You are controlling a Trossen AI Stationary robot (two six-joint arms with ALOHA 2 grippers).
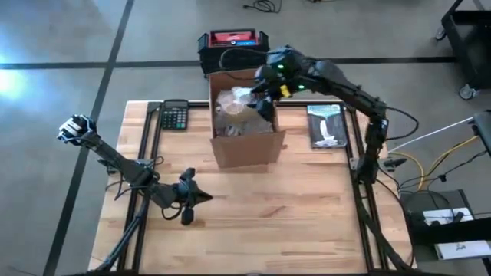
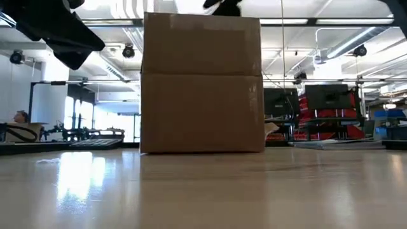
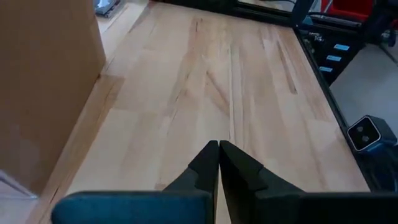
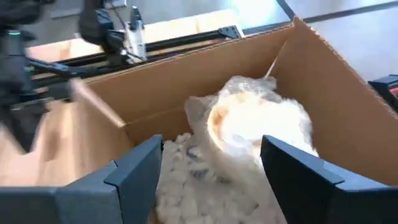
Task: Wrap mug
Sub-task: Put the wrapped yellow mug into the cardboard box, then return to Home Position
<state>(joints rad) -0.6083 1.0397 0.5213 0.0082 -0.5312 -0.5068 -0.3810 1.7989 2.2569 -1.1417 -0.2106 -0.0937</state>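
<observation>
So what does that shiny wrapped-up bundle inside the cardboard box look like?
The clear bubble-wrapped bundle is a rounded lump with a pale round shape, probably the mug, showing through the crinkly film. It lies inside the open brown cardboard box, on loose whitish packing bits, near a box wall. The right gripper hovers open over it, fingers either side, not clearly touching it.

The table [image 1: 307, 222] is pale wood, its planks smooth with a soft sheen that mirrors the ceiling lights in the low view; the box [image 2: 202, 86] is matt brown cardboard; the mug [image 4: 249, 124] sits swathed in clear, crinkled, glossy wrap, probably plastic bubble film; beneath it lies whitish padding [image 4: 186, 180], seemingly crumpled paper or foam.
</observation>
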